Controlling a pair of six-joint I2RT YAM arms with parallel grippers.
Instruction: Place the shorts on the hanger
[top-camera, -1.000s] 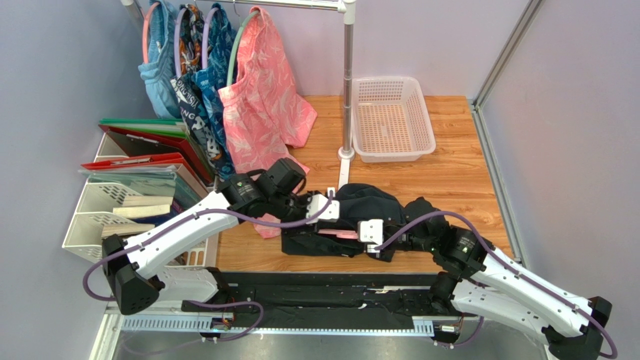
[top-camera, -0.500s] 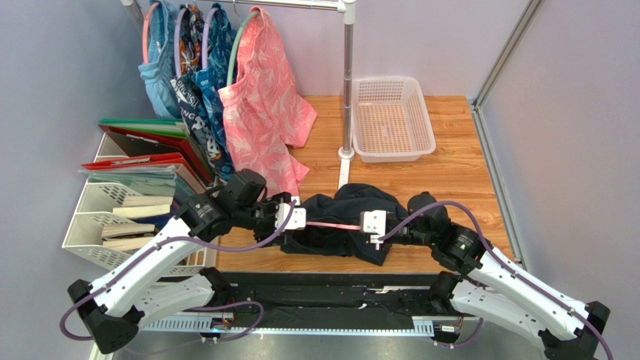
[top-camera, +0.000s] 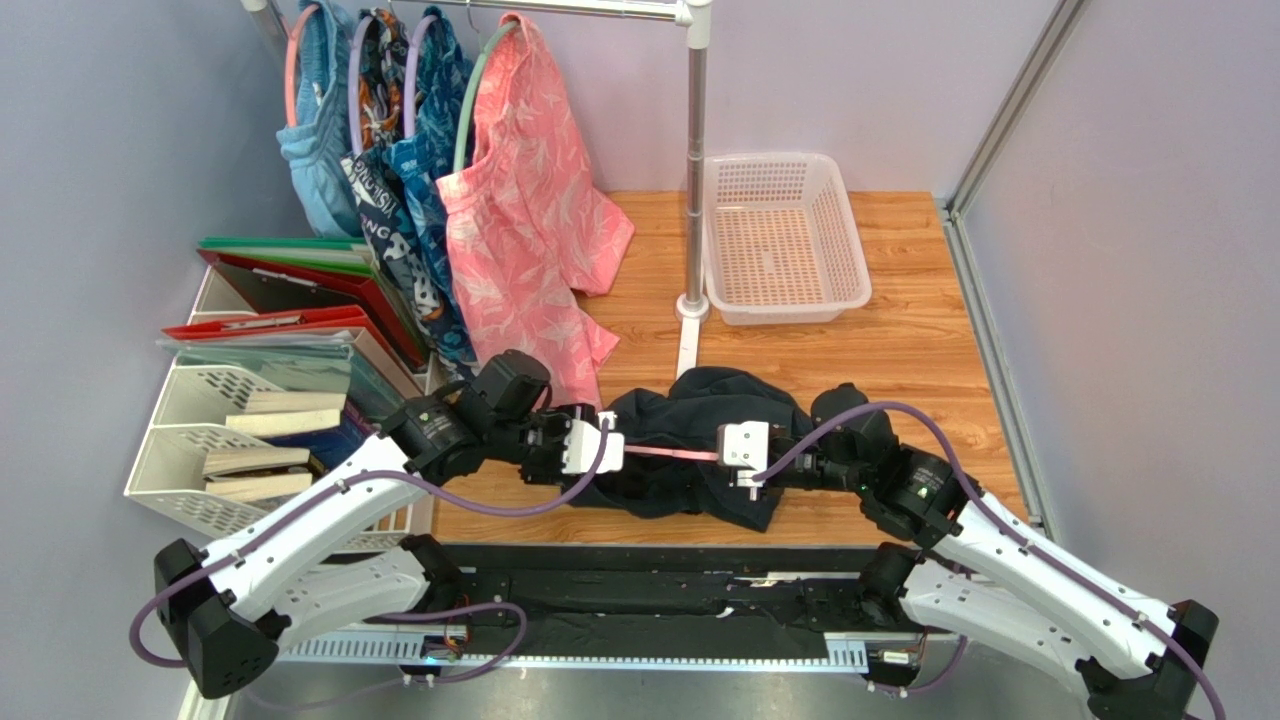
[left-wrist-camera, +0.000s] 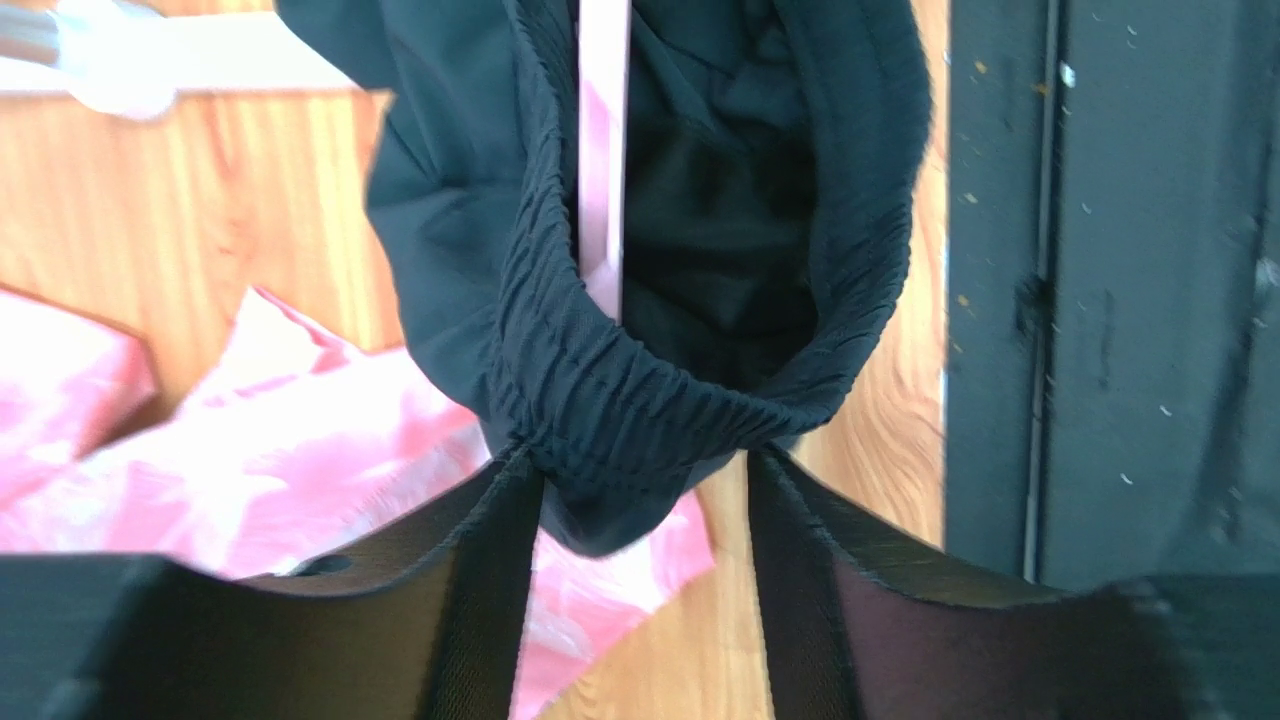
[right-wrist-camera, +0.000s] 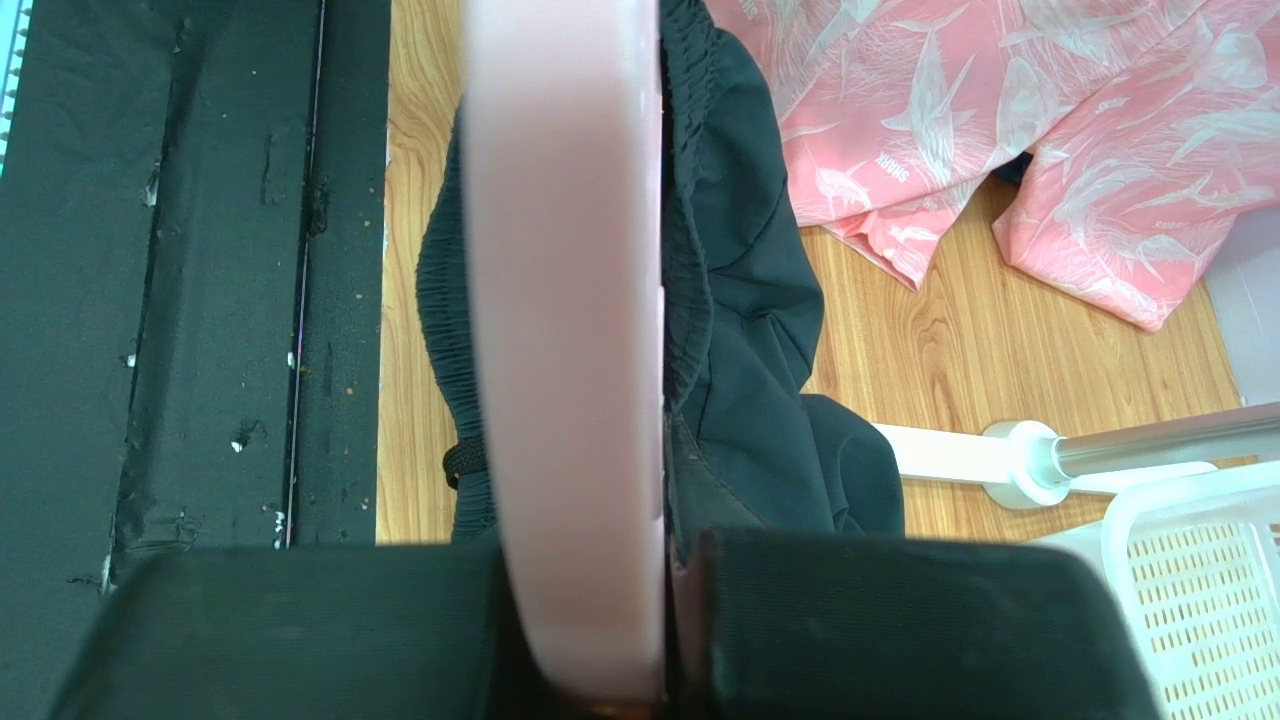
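My left gripper (left-wrist-camera: 639, 473) is half open at the gathered elastic waistband of the shorts (left-wrist-camera: 451, 195), its fingers apart and not yet gripping the black fabric. The hanger's (left-wrist-camera: 603, 150) thin pink bar runs straight into the open waist just above that gripper. My right gripper (right-wrist-camera: 594, 600) is clamped on the other end of the hanger, whose pink plastic fills the gap between its fingers.

From above, the two grippers face each other near the front of the table, with the bar stretched between them. The shorts are draped over the bar and slump in a dark heap onto the wood.

The table (top-camera: 902, 345) is orange-brown wood grain. A black mat (top-camera: 661, 570) lies along its near edge, just in front of the shorts. The walls (top-camera: 120, 180) are plain lilac, and a metal frame runs up the right side.

A rail (top-camera: 601, 9) crosses the back on a silver post (top-camera: 696, 165). The post's white foot sits just beyond the shorts. A pink leaf-print garment (top-camera: 526, 180) hangs from the rail beside blue patterned ones (top-camera: 394, 165). Its hem spills onto the table right by my left gripper, close against the shorts.

A white basket (top-camera: 781, 312) stands right of the post, well apart from the shorts. White file trays (top-camera: 196, 435) with folders (top-camera: 301, 278) crowd the left edge beside my left arm.
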